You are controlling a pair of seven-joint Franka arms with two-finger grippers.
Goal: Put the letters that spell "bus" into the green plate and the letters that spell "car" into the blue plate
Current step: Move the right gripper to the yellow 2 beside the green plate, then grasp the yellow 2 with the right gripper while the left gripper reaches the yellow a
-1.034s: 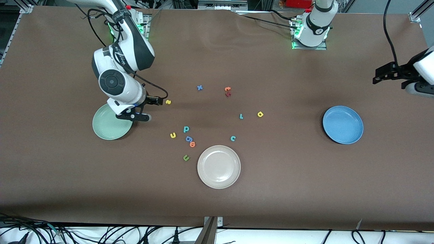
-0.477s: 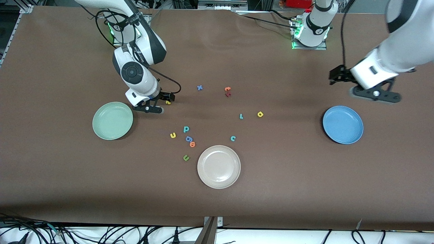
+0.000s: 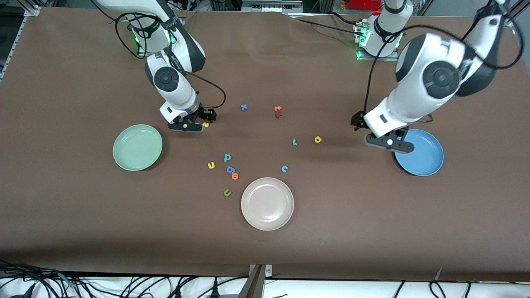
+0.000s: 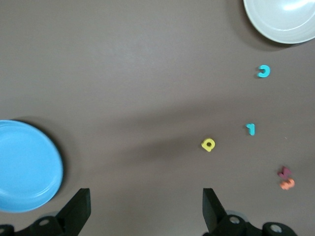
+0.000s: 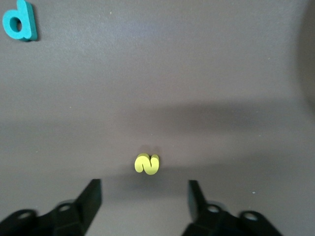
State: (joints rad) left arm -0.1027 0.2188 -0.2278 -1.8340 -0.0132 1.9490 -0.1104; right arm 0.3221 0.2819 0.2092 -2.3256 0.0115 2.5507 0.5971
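Observation:
My right gripper hangs low and open beside the yellow "s", which lies just ahead of its fingertips, not between them. The green plate sits empty toward the right arm's end. Teal "p" and yellow "u" lie nearer the front camera. My left gripper is open and empty over the table at the blue plate's rim. Yellow "a", teal "r" and teal "c" lie mid-table.
A beige-white plate sits nearest the front camera. Green "u", blue "g" and orange "o" lie beside it. A blue "x" and an orange and red pair lie farther back.
My right gripper moved off the green plate's edge to the yellow "s". My left arm swung in from the table's end to the blue plate's rim.

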